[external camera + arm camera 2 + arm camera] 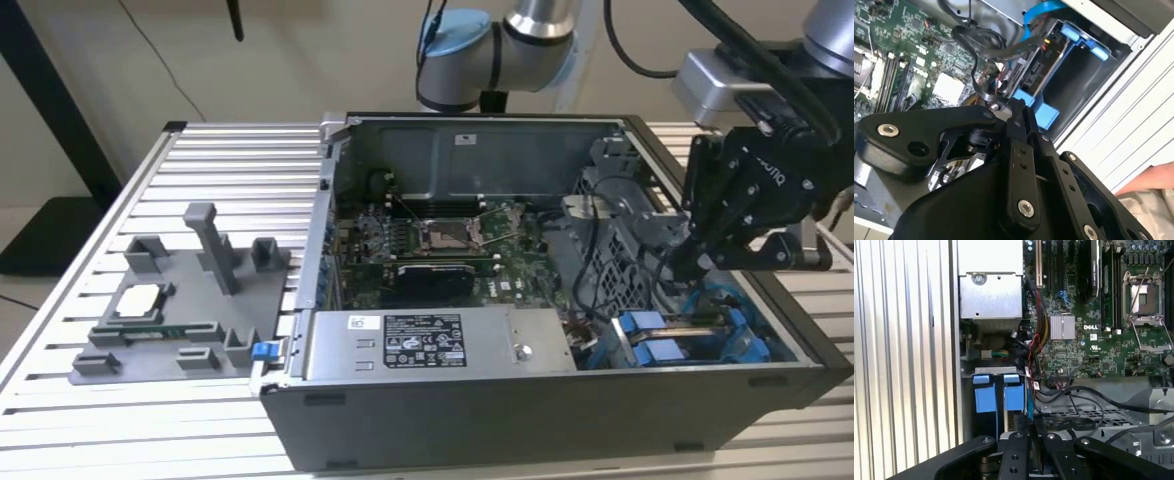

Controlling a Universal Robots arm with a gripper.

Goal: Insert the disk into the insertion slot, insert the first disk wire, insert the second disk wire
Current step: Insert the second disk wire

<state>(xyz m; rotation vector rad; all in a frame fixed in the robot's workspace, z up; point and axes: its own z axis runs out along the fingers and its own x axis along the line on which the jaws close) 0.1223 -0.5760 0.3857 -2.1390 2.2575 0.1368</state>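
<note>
We are looking at an open grey metal computer case (534, 420) sitting on a ribbed aluminium worktop (80, 420), with the black gripper (694, 262) hanging over the corner of the case at the exterior view's right. In the second wrist view the gripper (1016, 107) is showing its black fingers (1019, 150) drawn tightly together, and they seem to be pinching a thin black wire (974, 75) that is curling up toward the drive bay, though the contact itself is hard to make out. The silver-grey disk in its bright blue plastic frame (1036, 70) is already sitting inside the insertion slot of the grey perforated drive cage (625, 262); in the first wrist view its two blue tabs (996, 397) are lying side by side just ahead of the gripper (1029, 432). A bundle of black cables (1089, 395) is running across the cage between the disk and the green motherboard (1089, 305). The grey power-supply box with a black label (441, 342) is lying along the near wall of the case. A grey plastic parts fixture (174, 300) is resting on the worktop at the exterior view's left, right beside the case.
</note>
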